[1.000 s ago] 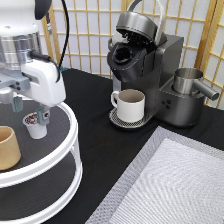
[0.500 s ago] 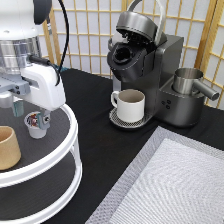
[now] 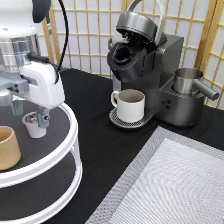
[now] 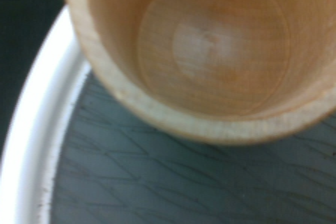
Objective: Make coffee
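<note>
While I'm watching remotely, the gripper (image 3: 31, 111) is hanging low over the top tier of a white two-tier round stand (image 3: 74, 131) at the exterior view's left. Its fingers (image 3: 18, 107) are standing one on each side of the coffee pod (image 3: 35, 123), a small white tapered cup w/ a red and dark foil lid, sitting upright on the tier's dark mat. I can't tell whether the fingers are pressing the pod or just bracketing it; they're apart by about the pod's width, and the pod is not lifted.

A tan handleless cup (image 3: 8, 147) is sitting near the pod, toward the exterior view's bottom left. The wrist view is showing only that cup's pale inside (image 4: 217, 60), plus mat and the stand's white rim.

Well apart, toward the exterior view's right, a dark pod coffee machine (image 3: 155, 75) is standing w/ its lid (image 3: 139, 23) raised and chamber open. A white handled mug (image 3: 130, 104) is waiting on the drip tray under the spout. A steel jug (image 3: 189, 82) is sitting at the machine's side.

Progress, as I'm judging it: early. Machine open and mug placed look done; the pod is not in the chamber, the lid not shut, nothing brewing.
</note>
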